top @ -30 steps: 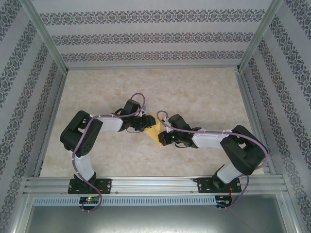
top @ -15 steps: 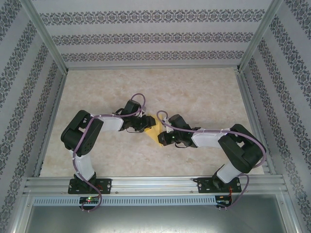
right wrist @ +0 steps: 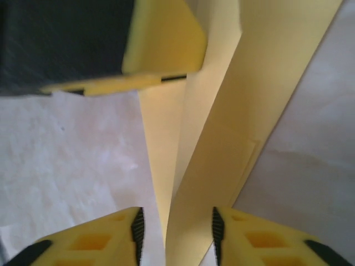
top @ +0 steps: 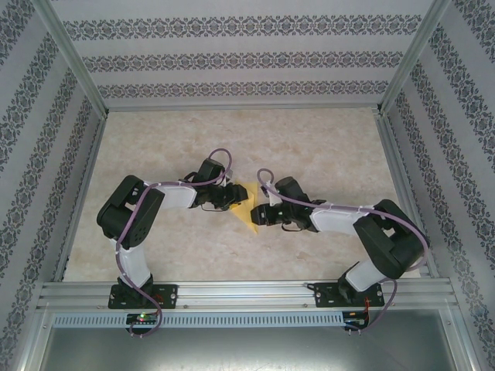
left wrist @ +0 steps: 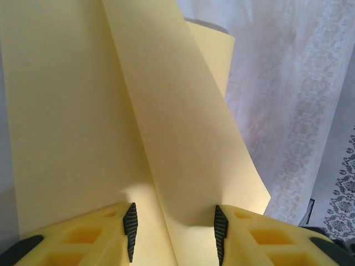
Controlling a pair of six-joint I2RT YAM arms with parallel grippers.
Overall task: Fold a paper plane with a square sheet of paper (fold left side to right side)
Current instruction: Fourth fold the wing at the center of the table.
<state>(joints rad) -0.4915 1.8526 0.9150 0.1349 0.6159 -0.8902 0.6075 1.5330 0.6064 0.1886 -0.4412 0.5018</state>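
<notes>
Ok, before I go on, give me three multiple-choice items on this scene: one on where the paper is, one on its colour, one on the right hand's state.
1. Where is the sheet of paper?
A. against the far wall
B. in the middle of the table, between the left hand and the right hand
C. beside the right arm's base

2. What colour is it?
A. white
B. blue
C. yellow

3. The right hand's fingers are:
A. apart, with the paper's raised fold between them
B. pinched shut on the paper
C. shut on nothing

Answers:
1 B: the top view shows it between both hands.
2 C: it is yellow in every view.
3 A: in the right wrist view the pads stand well apart around the fold.
</notes>
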